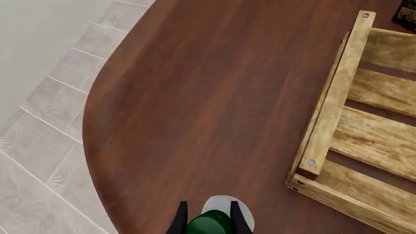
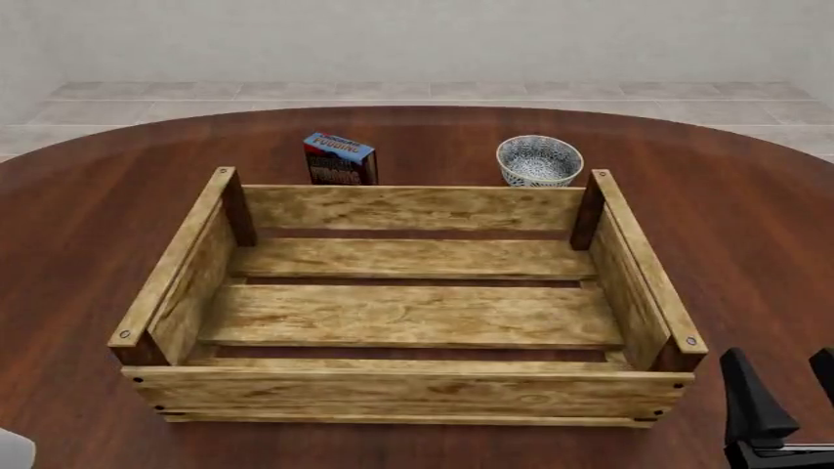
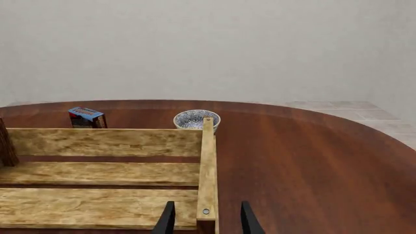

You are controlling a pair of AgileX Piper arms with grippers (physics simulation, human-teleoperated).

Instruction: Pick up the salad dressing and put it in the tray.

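The salad dressing (image 1: 219, 204) shows in the left wrist view as a pale grey-white rounded end with a dark green part behind it. It fills the gap between the two black fingers of my left gripper (image 1: 209, 220), which is shut on it above the brown table, apart from a corner of the tray (image 1: 332, 105). In the front view only a pale sliver of the salad dressing (image 2: 10, 451) shows at the bottom left corner. The tray (image 2: 404, 389) is an empty light-wood crate at mid-table. My right gripper (image 2: 779, 360) (image 3: 206, 220) is open by the tray's front right corner, holding nothing.
Behind the tray stand a blue-and-red box (image 2: 340, 159) (image 3: 86, 117) and a white patterned bowl (image 2: 538, 160) (image 3: 196, 119). The table's rounded edge (image 1: 87, 122) drops to a tiled floor on the left arm's side.
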